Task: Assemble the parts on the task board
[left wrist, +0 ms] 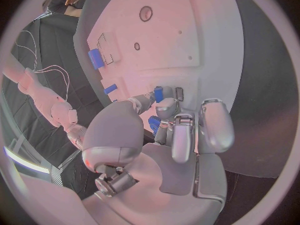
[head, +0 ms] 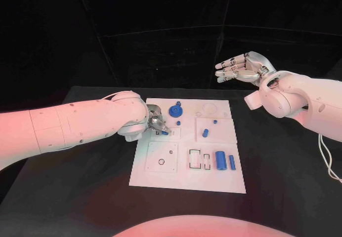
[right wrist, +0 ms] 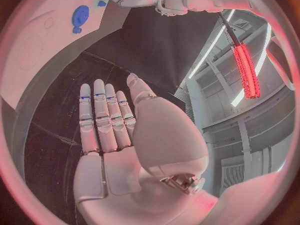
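The white task board (head: 187,174) lies mid-table. My left hand (head: 154,123) is low over its far left part. Its thumb and a finger pinch a small blue part (left wrist: 159,93) beside a dark slot (left wrist: 179,93). A second blue bit (left wrist: 154,123) shows under the fingers. A blue gear (head: 176,110) stands just beyond that hand, also seen from the right wrist as the gear (right wrist: 80,16). Two blue cylinders (head: 220,159) lie at the board's right side, and a blue peg (head: 205,132) lies mid-board. My right hand (head: 238,69) hovers high beyond the board's far right corner, fingers straight, holding nothing.
Rectangular slots (head: 198,159) and a round hole (head: 161,161) mark the board's near half. A faint round recess (head: 210,108) sits at the far right of the board. Black table (head: 285,168) surrounds the board on all sides.
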Available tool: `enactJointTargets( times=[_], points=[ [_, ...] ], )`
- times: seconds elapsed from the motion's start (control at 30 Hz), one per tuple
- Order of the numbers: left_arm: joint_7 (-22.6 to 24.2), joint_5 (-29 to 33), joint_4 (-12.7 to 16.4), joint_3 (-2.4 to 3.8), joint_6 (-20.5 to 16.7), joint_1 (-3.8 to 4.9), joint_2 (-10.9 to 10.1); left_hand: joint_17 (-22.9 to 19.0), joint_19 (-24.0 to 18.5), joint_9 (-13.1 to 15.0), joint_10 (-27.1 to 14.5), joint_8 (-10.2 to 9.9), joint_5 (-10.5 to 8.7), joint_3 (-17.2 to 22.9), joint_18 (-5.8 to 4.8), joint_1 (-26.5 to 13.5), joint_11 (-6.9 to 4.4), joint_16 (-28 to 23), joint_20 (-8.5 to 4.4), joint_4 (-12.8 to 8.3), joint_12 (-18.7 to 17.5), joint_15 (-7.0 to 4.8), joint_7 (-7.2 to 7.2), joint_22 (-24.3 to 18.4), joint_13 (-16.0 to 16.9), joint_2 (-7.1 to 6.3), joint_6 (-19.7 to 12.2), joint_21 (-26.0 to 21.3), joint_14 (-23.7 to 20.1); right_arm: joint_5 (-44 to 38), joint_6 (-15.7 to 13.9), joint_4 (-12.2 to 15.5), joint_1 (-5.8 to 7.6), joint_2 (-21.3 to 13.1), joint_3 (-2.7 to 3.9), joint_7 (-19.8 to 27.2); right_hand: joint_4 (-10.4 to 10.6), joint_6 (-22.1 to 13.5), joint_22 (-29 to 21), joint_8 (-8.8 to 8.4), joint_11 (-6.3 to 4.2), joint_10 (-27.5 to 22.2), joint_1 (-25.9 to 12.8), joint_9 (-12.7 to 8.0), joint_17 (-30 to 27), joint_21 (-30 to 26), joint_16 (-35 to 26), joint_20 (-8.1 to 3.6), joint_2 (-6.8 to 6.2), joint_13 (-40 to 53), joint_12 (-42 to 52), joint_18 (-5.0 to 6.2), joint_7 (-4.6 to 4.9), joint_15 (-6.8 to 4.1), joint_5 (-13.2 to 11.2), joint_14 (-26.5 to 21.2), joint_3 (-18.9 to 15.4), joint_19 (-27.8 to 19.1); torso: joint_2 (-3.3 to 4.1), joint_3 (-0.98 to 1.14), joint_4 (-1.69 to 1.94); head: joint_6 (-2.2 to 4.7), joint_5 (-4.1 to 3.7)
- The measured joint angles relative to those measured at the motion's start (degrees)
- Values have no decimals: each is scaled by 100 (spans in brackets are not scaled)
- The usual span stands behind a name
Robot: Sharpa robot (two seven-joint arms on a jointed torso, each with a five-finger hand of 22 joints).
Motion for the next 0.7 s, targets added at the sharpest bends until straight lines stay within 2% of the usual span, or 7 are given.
enactJointTargets(
  times=[0.17, 0.3, 0.47, 0.57, 0.7],
  points=[
    [-7, -2, -58, -2, 30, 0, 44, 0, 0, 14, 11, 20, 0, 233, 0, -306, -11, 0, 0, -232, 67, 0, -54, 6, 28, -39, 56, 0, 0, 0, 1, 0, 0, 3, 0, 0, 0, 0, 0, 0, 0, 0, 0, 0, 0, 0, 0, 0, 0, 0, 0, 0, 0, 0, 0, 0, 0, 0, 0, 1, 0, -8, -3],
    [-14, -5, -102, -1, 53, 0, 78, 0, 20, 5, 31, 20, 0, 230, 0, -467, -31, 0, -19, -348, 107, 0, -56, 31, 66, -14, 98, 0, 0, 0, 2, 0, 0, 3, 0, 0, 0, 0, 0, 0, 0, 0, 0, 0, 0, 0, 0, 0, 0, 0, 0, 0, 0, 0, 0, 0, 0, 0, 1, 4, -1, -11, -3],
    [-25, -10, -141, 0, 90, 5, 110, 0, 23, 3, 72, 21, 7, -4, 0, -531, -32, 0, -23, -207, 154, -21, -86, 54, 108, 26, 146, 0, -21, 0, 2, 3, 0, 2, 0, 0, 0, 0, 0, 0, 0, 0, 0, 0, 1, 0, 0, 0, 0, 0, 0, 0, 0, 0, 0, 0, 0, 0, 1, 5, -4, -15, -3],
    [-32, -11, -152, 0, 108, 5, 123, 0, 23, -7, 76, 36, 23, -82, 0, -552, -36, 0, -23, -175, 154, -21, -75, 64, 119, 6, 159, 0, -21, 0, 3, 3, 0, 2, 0, -1, 0, 0, 0, 0, 0, 0, 0, 0, 1, 0, 0, 0, 0, 0, 0, 1, 0, 0, 0, 0, 0, 0, 1, 5, -4, -19, -3],
    [-37, -12, -166, -4, 136, 3, 147, 0, 23, -14, 81, 36, 26, -145, -1, -588, -42, 0, -23, -144, 178, -21, -77, 73, 129, 42, 175, 0, -21, 0, 5, 3, 0, 4, 0, -2, 0, 0, 0, 0, 0, 0, 0, 0, 1, 0, 0, 0, 0, 0, 0, 0, 0, 0, 0, 0, 0, 0, 1, 4, -4, -20, -5]
  ],
)
